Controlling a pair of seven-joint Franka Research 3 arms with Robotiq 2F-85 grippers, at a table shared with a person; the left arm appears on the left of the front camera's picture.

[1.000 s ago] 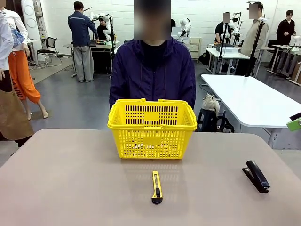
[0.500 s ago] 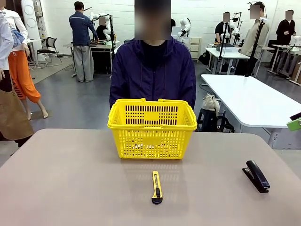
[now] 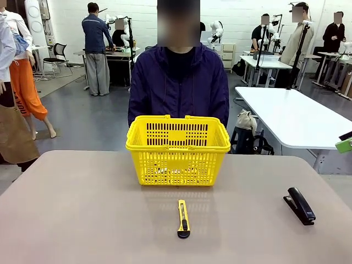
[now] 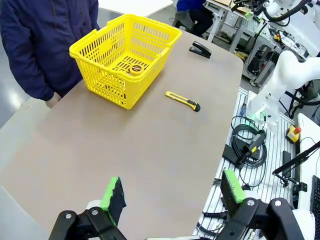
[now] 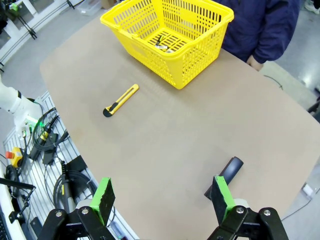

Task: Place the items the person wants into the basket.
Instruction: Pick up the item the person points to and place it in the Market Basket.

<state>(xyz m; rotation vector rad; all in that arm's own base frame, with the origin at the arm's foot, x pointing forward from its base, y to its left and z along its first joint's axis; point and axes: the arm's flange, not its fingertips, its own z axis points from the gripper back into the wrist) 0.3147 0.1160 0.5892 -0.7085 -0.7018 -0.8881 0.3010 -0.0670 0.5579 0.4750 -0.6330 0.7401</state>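
Front view: the yellow basket (image 3: 177,149) stands on the far half of the table (image 3: 82,214), directly before the person (image 3: 179,82) in a dark jacket at the far edge. A yellow-and-black utility knife (image 3: 183,218) lies on the bare tabletop near the basket's closer wall, apart from it, and a black stapler (image 3: 300,205) rests well off toward the robot's right. Left wrist view: the left gripper (image 4: 172,197) hangs above the table's near end with its jaws spread wide and nothing between the green pads (image 4: 111,192); inside the basket (image 4: 125,60) a round yellow-and-black tape measure (image 4: 135,68) lies on the floor. Right wrist view: the right gripper (image 5: 162,195) is likewise fully parted and empty, with the stapler (image 5: 225,182) just beyond one finger. In the basket (image 5: 167,37) slim dark and pale items (image 5: 161,42) lie on the floor, probably the pen and marker, though too small to distinguish.
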